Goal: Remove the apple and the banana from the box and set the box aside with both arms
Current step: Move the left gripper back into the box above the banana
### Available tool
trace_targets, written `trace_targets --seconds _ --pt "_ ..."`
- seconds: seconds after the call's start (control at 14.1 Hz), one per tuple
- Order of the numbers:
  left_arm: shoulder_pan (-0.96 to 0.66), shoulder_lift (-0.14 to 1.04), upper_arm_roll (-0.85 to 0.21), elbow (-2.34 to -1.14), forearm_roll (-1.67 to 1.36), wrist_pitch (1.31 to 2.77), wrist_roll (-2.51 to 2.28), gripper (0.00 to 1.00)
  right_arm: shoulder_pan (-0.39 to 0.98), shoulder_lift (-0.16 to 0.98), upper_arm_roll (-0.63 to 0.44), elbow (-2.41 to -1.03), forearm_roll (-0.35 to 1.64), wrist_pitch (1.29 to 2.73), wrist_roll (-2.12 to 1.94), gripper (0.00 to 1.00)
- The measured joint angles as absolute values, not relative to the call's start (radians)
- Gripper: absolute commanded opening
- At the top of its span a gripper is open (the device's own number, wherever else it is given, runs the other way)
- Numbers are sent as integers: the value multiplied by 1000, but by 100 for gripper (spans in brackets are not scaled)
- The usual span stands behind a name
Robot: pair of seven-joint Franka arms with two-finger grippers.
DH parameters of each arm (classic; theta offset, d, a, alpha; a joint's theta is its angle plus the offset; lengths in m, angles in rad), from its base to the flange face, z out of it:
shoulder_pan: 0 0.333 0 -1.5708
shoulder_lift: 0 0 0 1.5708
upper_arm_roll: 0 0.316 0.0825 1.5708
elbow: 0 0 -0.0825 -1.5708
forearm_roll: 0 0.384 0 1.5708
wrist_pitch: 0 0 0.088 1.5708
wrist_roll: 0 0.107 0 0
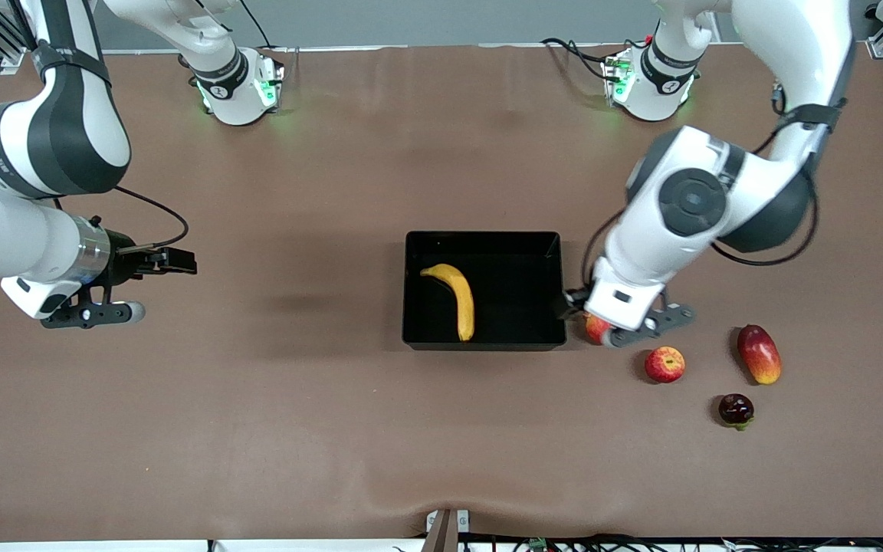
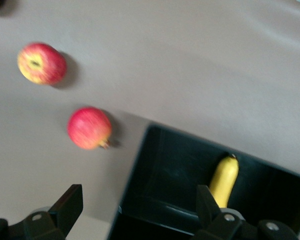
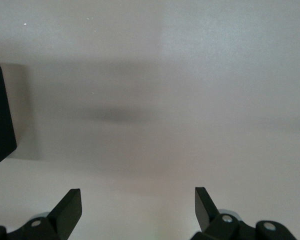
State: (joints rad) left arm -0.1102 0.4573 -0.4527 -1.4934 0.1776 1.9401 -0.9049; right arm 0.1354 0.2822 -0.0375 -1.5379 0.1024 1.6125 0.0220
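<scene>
Banana [image 1: 457, 297] inside black tray [image 1: 484, 340]. Left gripper [image 1: 616, 326] beside tray, fingers open, empty. Right gripper [image 1: 129, 285] over bare counter [image 1: 296, 422], open, waiting. Apple [image 1: 664, 364] near tray.

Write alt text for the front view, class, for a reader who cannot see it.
A banana lies in a black tray mid-table. The open left pincer hangs beside the tray, over a red fruit; an apple lies near.
</scene>
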Motion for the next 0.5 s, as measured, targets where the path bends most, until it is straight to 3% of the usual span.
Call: trace_targets --seconds 0.5 --pt "-248 542 -452 -1496 179 1939 -1049 100 135 282 -37 -1538 103 1613 21 100"
